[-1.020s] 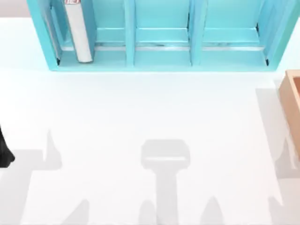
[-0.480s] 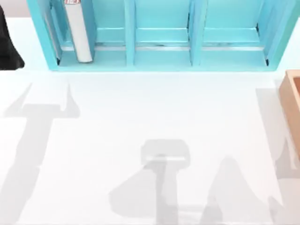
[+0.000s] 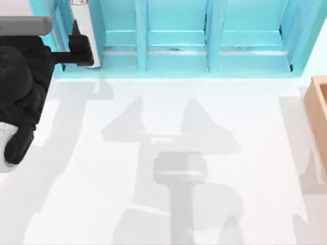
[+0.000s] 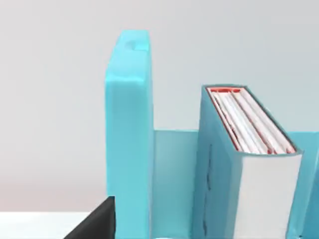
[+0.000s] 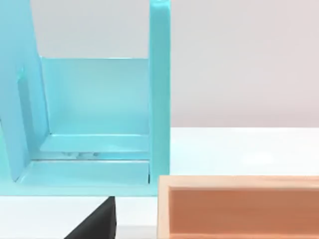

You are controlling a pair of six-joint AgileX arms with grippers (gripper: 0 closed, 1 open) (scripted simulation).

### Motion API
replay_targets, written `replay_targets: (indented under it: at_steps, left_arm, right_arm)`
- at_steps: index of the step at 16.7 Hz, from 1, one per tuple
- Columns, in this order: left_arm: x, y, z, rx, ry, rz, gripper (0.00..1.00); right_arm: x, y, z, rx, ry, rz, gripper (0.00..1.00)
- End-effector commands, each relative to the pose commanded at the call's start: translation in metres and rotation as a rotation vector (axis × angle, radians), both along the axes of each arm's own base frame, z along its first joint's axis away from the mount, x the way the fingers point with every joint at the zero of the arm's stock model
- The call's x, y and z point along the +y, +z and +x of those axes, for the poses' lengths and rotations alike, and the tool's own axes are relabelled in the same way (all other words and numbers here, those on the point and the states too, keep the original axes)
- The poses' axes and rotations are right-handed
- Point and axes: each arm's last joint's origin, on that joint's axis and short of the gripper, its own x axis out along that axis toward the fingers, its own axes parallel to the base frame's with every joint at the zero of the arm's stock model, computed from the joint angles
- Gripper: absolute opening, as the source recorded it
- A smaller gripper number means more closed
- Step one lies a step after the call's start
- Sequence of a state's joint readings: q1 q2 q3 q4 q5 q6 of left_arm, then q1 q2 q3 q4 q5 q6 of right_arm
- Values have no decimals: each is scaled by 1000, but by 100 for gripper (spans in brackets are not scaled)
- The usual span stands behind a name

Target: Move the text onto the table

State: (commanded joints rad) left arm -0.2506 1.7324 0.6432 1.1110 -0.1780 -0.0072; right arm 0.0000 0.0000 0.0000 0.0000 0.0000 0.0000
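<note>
My left jaws, spread, reach the book standing in the shelf's left bay; should straddle it squarely, pinch firmly, draw straight out to the surface.

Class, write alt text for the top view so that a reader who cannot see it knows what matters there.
The left arm's pincer reaches toward the white-edged book standing in the leftmost bay of a light-blue shelf at the far edge of the white table. A tan wooden box sits at the table's right edge.
</note>
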Motion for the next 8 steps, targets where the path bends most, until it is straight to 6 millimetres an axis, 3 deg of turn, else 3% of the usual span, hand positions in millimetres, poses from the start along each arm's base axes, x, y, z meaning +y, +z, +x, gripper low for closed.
replay_targets:
  at_steps: [4, 8]
  left_arm:
    - [-22, -60, 22, 85, 4, 27, 100]
    - [-31, -85, 27, 112, 6, 38, 100]
  right_arm:
    - [0, 0, 0, 0, 0, 0, 100]
    - [0, 0, 0, 0, 0, 0, 100]
